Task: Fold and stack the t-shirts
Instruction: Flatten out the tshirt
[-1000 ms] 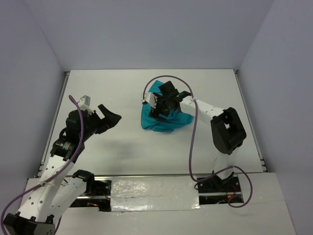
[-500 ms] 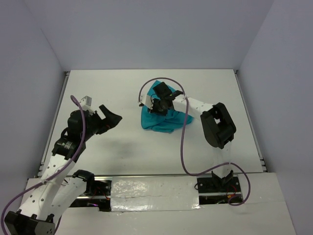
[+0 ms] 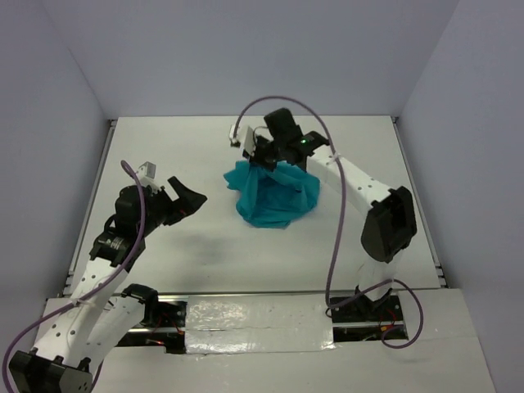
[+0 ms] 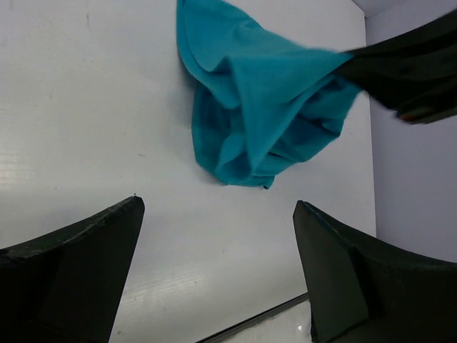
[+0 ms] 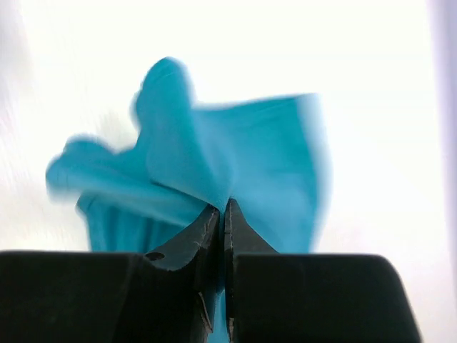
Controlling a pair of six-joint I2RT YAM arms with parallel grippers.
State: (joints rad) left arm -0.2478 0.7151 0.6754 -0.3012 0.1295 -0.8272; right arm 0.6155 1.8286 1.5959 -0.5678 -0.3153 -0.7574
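White table [image 3: 205,246] fills most of what we see. On its far-middle part lies the teal t-shirt [image 3: 274,196], crumpled rather than folded. Its upper edge is drawn up to a peak while its lower folds rest bunched on the surface. We find our right gripper [image 3: 273,153] at that peak. In the right wrist view its two fingers [image 5: 203,229] are pressed together with a pinch of the cloth caught between them. Our left gripper [image 3: 185,201] hovers well apart to the left of the shirt. Its fingers [image 4: 93,243] are spread wide, with nothing between them.
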